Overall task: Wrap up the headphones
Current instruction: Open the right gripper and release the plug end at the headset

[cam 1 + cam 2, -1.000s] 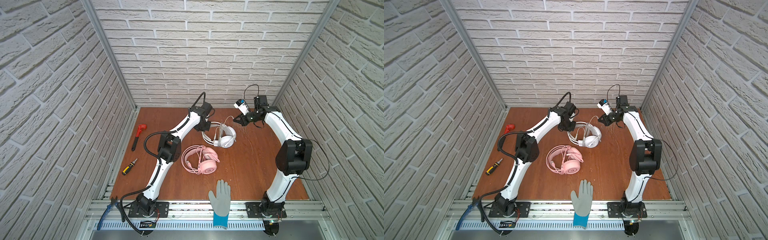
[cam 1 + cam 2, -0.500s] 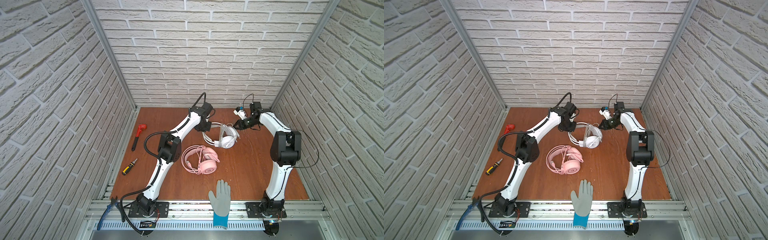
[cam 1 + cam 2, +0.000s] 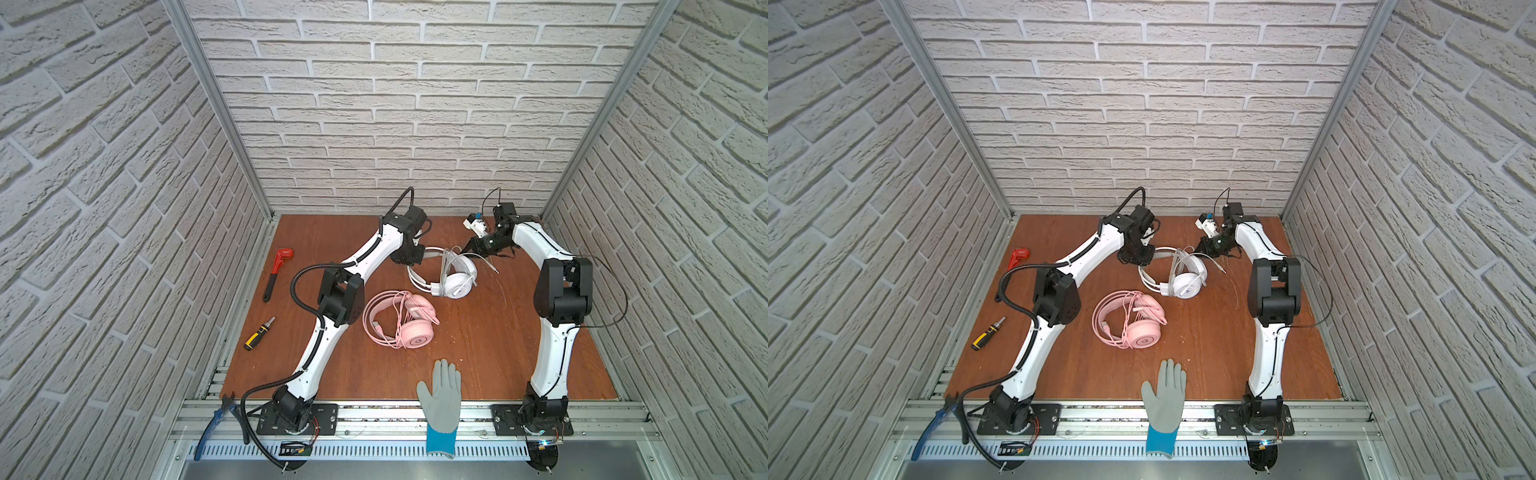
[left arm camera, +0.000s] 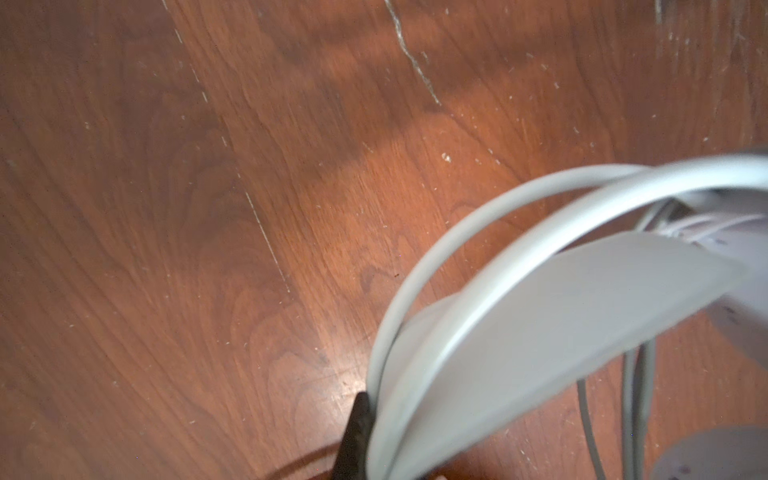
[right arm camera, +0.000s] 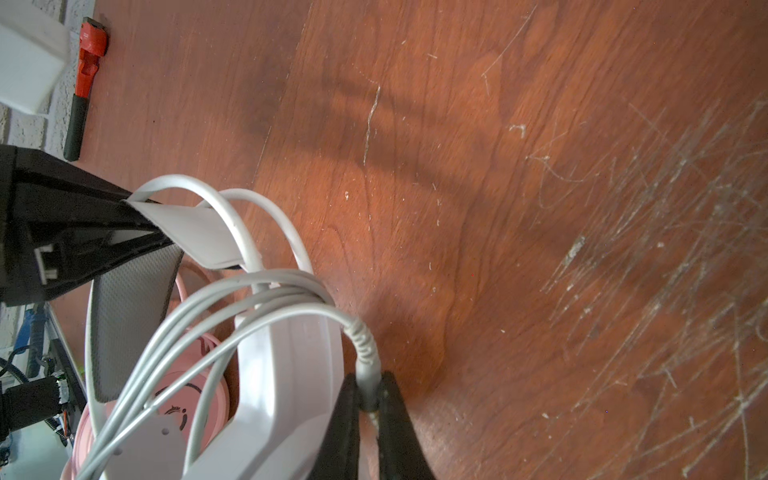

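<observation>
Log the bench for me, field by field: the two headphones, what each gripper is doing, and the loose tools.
White headphones: behind the pink pair; cable looped around the frame.
Pink headphones: lying flat, neither gripper on them.
Left gripper: shut on the white headband.
Right gripper: shut on the cable's end.
Tools: red wrench and screwdriver at left; glove at the front edge.

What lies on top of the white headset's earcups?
Several loops of its own cable cross the white headset and hide part of it. The right gripper pinches the cable's plug end; the left gripper holds the headband.
</observation>
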Robot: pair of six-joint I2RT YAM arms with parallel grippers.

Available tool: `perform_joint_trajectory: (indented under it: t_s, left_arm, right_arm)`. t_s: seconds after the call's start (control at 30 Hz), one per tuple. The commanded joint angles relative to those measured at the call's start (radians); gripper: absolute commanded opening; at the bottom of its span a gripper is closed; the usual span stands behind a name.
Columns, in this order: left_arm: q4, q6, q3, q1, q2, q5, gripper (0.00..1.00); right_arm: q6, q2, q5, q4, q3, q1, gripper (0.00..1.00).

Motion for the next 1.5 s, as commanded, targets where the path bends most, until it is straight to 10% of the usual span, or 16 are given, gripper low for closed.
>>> perform_joint_trajectory:
  t_s: [0.0, 0.7, 1.47]
  left_arm:
    - [-0.006, 0.018, 0.034, -0.009, 0.0, 0.105, 0.0]
    - [-0.037, 0.016, -0.001, 0.005, 0.001, 0.095, 0.0]
    - [0.205, -0.276, -0.121, -0.043, 0.0, -0.048, 0.0]
  right_arm:
    - [0.017, 0.016, 0.039, 0.01, 0.052, 0.002, 0.12]
    - [0.082, -0.12, 0.243, 0.078, 0.032, 0.0, 0.46]
    - [0.226, -0.687, 0.356, 0.439, -0.586, -0.001, 0.96]
